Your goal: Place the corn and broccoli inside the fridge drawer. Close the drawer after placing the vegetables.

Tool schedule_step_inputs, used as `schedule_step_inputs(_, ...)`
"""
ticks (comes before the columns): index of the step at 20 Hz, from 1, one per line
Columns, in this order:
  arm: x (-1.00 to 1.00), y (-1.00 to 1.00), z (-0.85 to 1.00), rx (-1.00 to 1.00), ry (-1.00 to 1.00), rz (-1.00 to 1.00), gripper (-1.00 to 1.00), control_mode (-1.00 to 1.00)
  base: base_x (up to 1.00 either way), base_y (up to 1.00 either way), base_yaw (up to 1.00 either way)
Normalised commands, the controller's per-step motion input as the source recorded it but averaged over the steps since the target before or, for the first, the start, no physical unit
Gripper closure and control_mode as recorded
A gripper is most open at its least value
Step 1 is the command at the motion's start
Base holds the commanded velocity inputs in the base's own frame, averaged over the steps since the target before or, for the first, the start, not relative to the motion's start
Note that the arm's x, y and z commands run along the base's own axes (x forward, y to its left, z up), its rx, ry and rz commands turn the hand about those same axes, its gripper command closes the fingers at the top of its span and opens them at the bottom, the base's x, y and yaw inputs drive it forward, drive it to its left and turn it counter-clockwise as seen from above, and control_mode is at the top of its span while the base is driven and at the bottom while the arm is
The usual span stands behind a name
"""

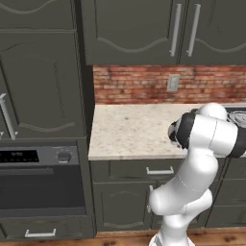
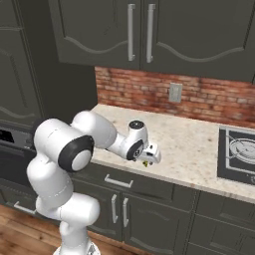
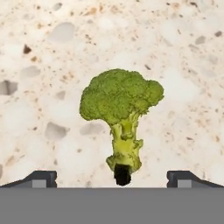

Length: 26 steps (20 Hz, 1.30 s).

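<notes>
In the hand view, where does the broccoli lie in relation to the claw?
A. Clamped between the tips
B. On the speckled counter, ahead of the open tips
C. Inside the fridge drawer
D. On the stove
B: the broccoli rests on the counter, and the claw tips stand wide apart.

The broccoli (image 3: 120,114) lies on the bench (image 3: 39,65) between the spread fingers (image 3: 38,178), stalk toward the hand.

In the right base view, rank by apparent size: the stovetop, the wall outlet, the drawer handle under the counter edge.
Largest to smallest as they look in that view:
1. stovetop, cut off by the right edge
2. drawer handle
3. wall outlet, which sits farther from the camera, so its place against the handle is unsure
</notes>
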Motion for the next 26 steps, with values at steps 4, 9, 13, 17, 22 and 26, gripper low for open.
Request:
schedule_step_inputs(4,0.15,-0.25,-0.27,0.00,0.00,-0.03,-1.00,-1.00,0.00,0.00,0.00)
schedule_step_inputs(9,0.20,-0.03,-0.24,0.00,0.00,-0.03,-1.00,-1.00,0.00,0.00,0.00)
schedule_step_inputs(13,0.27,0.01,-0.21,0.00,0.00,0.00,-1.00,-1.00,0.00,0.00,0.00)
schedule_step_inputs(17,0.27,0.00,-0.19,0.00,0.00,0.00,-1.00,-1.00,0.00,0.00,0.00)
schedule_step_inputs(22,0.21,0.05,-0.20,0.00,0.00,0.00,1.00,-1.00,0.00,0.00,0.00)
schedule_step_inputs(26,0.17,0.15,-0.30,0.00,0.00,0.00,1.00,-1.00,0.00,0.00,0.00)
